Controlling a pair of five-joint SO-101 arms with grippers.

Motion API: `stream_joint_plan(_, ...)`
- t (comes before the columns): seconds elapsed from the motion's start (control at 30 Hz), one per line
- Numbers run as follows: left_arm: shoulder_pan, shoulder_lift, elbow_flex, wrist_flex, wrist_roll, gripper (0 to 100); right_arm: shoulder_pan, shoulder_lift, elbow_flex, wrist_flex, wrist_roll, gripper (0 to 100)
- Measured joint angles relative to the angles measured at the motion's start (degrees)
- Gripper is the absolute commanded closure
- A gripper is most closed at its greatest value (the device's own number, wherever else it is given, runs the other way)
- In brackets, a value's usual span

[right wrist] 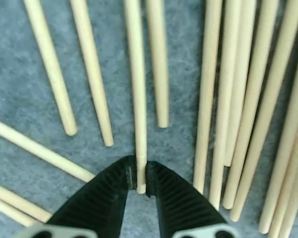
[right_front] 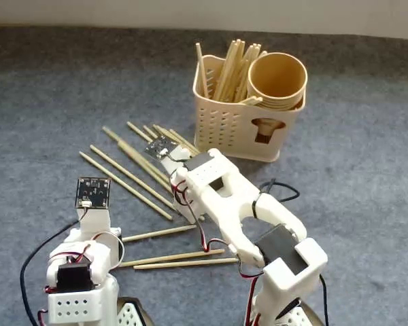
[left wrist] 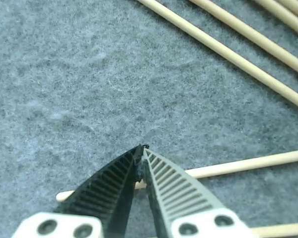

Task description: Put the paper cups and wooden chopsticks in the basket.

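- Grip check: your right claw [right wrist: 140, 171] pinches the very end of one chopstick [right wrist: 135, 84], which lies flat on the carpet [right wrist: 181, 139] among the loose sticks [right_front: 132, 178].
- So short a hold will likely let the stick swing or slip; I'd lift slowly and straight up, clear of its neighbours on both sides.
- Carry it to the basket [right_front: 224, 125] and tip it point-down into the side already holding sticks, beside the cups [right_front: 277, 80] stacked in the other side.
- Your left claw [left wrist: 141, 151] is pressed together and empty, low over the carpet, with one stick [left wrist: 248, 163] passing under its fingers.
- The right wrist view alone shows you the pinch and how close the neighbouring sticks lie.
- The high view alone shows you the basket, just beyond the right arm, and more sticks lying between the two arms.
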Motion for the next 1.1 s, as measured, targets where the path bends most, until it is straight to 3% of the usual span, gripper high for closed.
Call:
stream_joint_plan(0.3,0.0,0.0,0.0,0.0,0.0,100,5.9,-8.2,-3.1,18.1,2.9,99.2)
stream_joint_plan(0.43,0.0,0.0,0.0,0.0,0.0,100,8.7,-9.8,-3.2,25.4,9.9,98.8)
stream_joint_plan(0.63,0.0,0.0,0.0,0.0,0.0,100,9.1,-10.1,-3.2,31.5,15.5,86.8)
stream_joint_plan(1.0,0.0,0.0,0.0,0.0,0.0,100,6.5,-10.1,-3.2,30.7,15.7,86.4)
stream_joint_plan(1.1,0.0,0.0,0.0,0.0,0.0,100,4.2,-10.1,-3.2,26.0,11.3,86.4)
